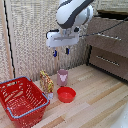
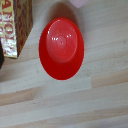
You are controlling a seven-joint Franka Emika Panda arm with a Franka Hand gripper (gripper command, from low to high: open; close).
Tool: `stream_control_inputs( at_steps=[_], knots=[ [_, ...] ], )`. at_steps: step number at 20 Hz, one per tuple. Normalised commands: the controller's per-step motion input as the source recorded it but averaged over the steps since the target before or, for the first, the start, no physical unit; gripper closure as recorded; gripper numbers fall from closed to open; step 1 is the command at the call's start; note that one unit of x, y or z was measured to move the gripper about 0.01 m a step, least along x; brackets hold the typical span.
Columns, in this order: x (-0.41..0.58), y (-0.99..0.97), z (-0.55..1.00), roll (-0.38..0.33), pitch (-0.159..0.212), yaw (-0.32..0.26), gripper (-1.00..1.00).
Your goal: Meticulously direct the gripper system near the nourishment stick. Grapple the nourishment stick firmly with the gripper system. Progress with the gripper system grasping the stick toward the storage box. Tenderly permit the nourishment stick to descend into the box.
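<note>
Two views are covering this moment. Exterior view: my claw (image 1: pixel 61 51) is hanging high above the wooden floor (image 1: pixel 95 95), its two blue-tipped fingers (image 1: pixel 55 52) pointing straight down with a narrow gap showing between them and nothing in that gap. My claw is sitting roughly over the pink cup (image 1: pixel 62 76) and is well apart from everything below. The snack packet (image 1: pixel 46 81) is standing upright on the floor, between the red basket (image 1: pixel 21 101) and the pink cup, just beside the basket's rim on the exterior view's right. The red bowl (image 1: pixel 66 94) is resting on the floor in front of the cup, near the packet. The basket is occupying the exterior view's lower left. A cabinet with drawers (image 1: pixel 107 47) is standing at the exterior view's right.

Wrist view: I am looking down on the red bowl (image 2: pixel 61 48), which is filling the middle of the picture. The snack packet (image 2: pixel 15 27) is showing at one edge, its yellow face with red lettering partly cut off. A sliver of the pink cup (image 2: pixel 80 2) is showing at the frame edge. My fingers are not appearing in this view.
</note>
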Motion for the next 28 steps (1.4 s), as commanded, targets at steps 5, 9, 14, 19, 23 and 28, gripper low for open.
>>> stream_control_inputs(
  at_steps=[5,9,14,19,23,28],
  knots=[
    [0.166,0.69,-0.19,-0.123,0.000,0.000,-1.00],
    [0.112,0.77,-0.17,-0.144,0.000,0.000,-1.00],
    [0.249,0.51,-0.17,-0.101,0.007,0.001,-1.00],
    [0.420,0.13,-0.29,-0.044,0.012,0.055,-1.00],
    [0.452,0.01,-0.31,-0.029,0.003,0.111,-1.00],
    [0.412,0.03,-0.31,-0.029,0.006,0.106,-1.00]
  ],
)
